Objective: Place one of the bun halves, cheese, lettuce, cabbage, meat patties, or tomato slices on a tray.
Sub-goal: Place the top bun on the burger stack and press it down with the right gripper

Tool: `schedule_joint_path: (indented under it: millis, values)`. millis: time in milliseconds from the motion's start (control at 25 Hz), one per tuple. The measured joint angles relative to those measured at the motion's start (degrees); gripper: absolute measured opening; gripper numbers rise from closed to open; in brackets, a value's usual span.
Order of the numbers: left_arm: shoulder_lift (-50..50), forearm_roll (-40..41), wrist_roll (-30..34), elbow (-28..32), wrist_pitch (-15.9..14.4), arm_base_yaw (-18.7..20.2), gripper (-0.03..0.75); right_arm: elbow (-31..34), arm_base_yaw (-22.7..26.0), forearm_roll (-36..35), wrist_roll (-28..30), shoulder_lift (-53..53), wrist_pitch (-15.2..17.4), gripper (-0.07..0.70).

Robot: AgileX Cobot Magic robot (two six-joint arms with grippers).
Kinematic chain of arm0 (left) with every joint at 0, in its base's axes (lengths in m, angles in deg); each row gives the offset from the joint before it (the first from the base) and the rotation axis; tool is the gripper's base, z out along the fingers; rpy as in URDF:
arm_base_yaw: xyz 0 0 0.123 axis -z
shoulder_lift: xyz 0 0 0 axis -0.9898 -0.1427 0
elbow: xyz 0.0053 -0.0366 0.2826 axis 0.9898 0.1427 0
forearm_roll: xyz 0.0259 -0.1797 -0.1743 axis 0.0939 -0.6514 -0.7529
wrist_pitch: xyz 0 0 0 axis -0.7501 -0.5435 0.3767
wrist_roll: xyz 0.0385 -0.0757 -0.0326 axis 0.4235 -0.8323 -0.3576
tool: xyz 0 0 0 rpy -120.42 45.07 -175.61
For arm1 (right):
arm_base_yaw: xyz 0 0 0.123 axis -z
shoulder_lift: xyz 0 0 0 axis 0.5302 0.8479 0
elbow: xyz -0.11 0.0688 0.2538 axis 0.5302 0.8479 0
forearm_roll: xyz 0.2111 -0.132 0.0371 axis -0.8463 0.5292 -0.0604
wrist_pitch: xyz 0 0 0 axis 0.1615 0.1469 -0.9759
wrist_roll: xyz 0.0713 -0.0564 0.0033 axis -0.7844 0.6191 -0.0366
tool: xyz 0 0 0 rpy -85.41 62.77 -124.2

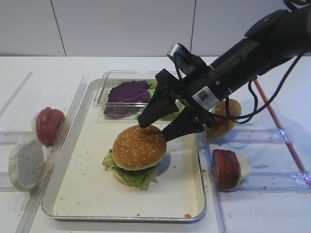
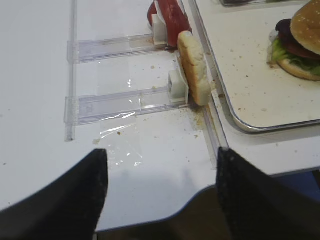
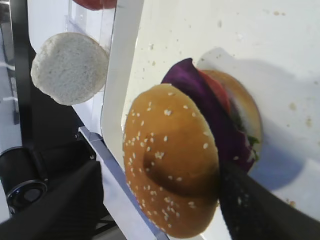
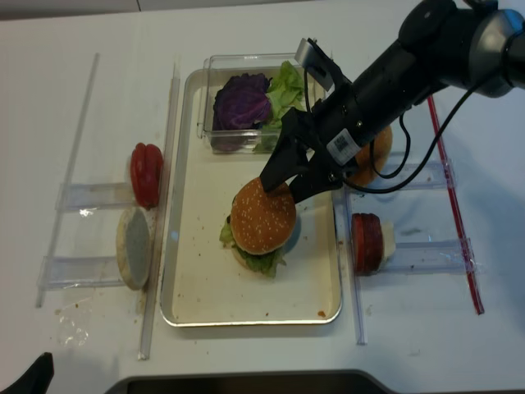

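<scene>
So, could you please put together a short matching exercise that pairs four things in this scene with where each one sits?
Things:
1. sesame bun top
2. cabbage
3. white floury disc
4. right gripper

Places:
A. in the clear plastic box
B. left of the tray, standing on edge
C. on top of the stacked burger
D. open, at the top bun's far edge

Pairs: 1-C, 2-A, 3-B, 4-D

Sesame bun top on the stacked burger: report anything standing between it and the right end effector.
Nothing visible does. The right end effector stands open directly at the golden-brown sesame-seeded bun top, which sits on the burger on the silver-rimmed metal tray.
</scene>
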Motion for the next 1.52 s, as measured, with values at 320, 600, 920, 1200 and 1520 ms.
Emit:
schedule_joint_path:
  millis: [320,600,920,1200,1520]
  values:
    - [0.0,0.0,0.0,0.0,0.0,0.0,0.428,0.0,0.0,0.47,-0.26,0.0,0.12,0.506]
    - [0.0,0.0,0.0,0.0,0.0,0.0,0.429,0.0,0.0,1.64,-1.33,0.0,0.23,0.501]
    - [0.0,0.0,0.0,0.0,0.0,0.0,0.428,0.0,0.0,3.06,-2.42,-0.29,0.34,0.498]
    - [0.0,0.0,0.0,0.0,0.0,0.0,0.428,-2.33,0.0,3.73,-4.27,-2.49,0.59,0.498]
    - [0.0,0.0,0.0,0.0,0.0,0.0,0.428,-7.07,0.0,8.67,-9.19,-3.69,0.95,0.498]
